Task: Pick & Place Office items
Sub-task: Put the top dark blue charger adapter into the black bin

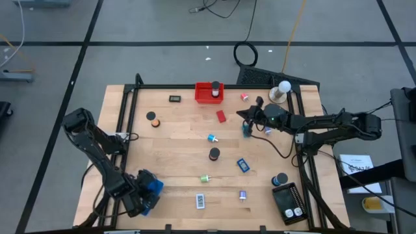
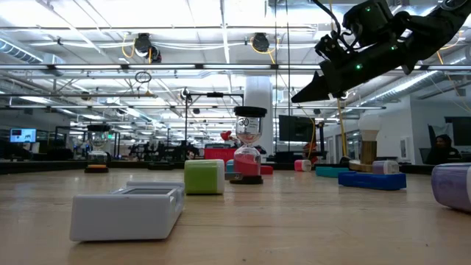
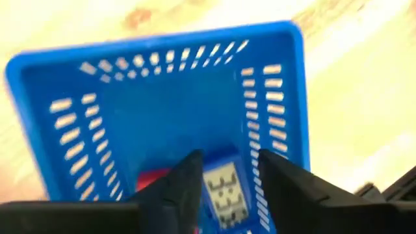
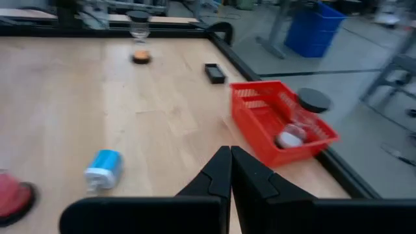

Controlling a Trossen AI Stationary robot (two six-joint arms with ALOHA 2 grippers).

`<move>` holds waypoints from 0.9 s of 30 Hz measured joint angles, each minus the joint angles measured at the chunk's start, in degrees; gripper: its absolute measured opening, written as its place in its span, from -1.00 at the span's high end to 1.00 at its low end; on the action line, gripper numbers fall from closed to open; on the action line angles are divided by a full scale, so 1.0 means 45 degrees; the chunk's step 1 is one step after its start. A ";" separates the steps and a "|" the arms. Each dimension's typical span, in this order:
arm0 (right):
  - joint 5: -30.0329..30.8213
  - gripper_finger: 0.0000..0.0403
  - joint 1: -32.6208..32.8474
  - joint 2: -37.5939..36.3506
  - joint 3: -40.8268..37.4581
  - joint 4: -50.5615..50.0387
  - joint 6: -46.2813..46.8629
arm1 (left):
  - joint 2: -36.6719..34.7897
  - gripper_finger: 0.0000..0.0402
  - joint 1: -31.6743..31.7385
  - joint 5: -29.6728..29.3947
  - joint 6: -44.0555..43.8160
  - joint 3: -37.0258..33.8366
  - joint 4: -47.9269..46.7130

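My left gripper [image 1: 144, 194] hangs at the table's near left corner, pointing down into the blue tray [image 1: 155, 186], its fingers open. Between them shows a blue, white-labelled item [image 3: 224, 190] lying in the blue tray [image 3: 162, 97] beside a red piece [image 3: 151, 181]. My right gripper [image 1: 247, 119] hovers shut and empty above the far right of the table, seen raised in the low view [image 2: 296, 97]. Loose office items lie on the wood: a red block [image 1: 221, 116], a teal piece [image 1: 212, 138], a black cylinder [image 1: 214, 154], a blue rectangle [image 1: 243, 165], a white-labelled rectangle [image 1: 200, 201].
A red tray [image 1: 209, 92] with a small hourglass [image 4: 299, 120] stands at the far edge, a black tray [image 1: 289, 203] at the near right, a white ball on a stand [image 1: 281, 91] at the far right. A black rail frames the table.
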 joint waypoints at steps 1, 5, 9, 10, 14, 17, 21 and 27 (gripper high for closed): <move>-0.0189 1.00 0.0004 0.0000 0.0000 0.0011 0.0040 | 0.0001 0.32 0.0033 -0.0140 0.0108 -0.0080 0.0055; -0.0442 1.00 0.0004 0.0000 0.0000 0.0012 0.0065 | 0.0005 0.56 0.0120 -0.0921 0.0441 -0.0262 -0.0034; -0.1144 1.00 -0.0006 0.0000 0.0000 0.0012 0.0190 | -0.0560 0.79 0.0025 -0.1665 0.0857 -0.0262 -0.0615; -0.1356 1.00 -0.0005 0.0000 0.0000 0.0013 0.0194 | -0.0827 0.86 -0.0024 -0.2293 0.0872 -0.0262 -0.0765; -0.1645 1.00 -0.0005 0.0000 0.0000 0.0018 0.0195 | -0.2019 0.97 -0.0064 -0.5540 0.1415 -0.0262 -0.1148; -0.1642 1.00 -0.0005 0.0000 0.0000 0.0018 0.0195 | -0.2591 0.98 0.0484 -0.7008 0.3037 -0.0262 -0.0824; -0.1658 1.00 -0.0005 0.0000 -0.0005 0.0018 0.0096 | -0.2803 0.98 0.1712 -0.7130 0.6087 -0.0262 0.0024; -0.1678 1.00 -0.0005 0.0000 -0.0005 0.0014 0.0157 | -0.2856 0.98 0.4027 -0.6164 1.2037 -0.0934 0.4172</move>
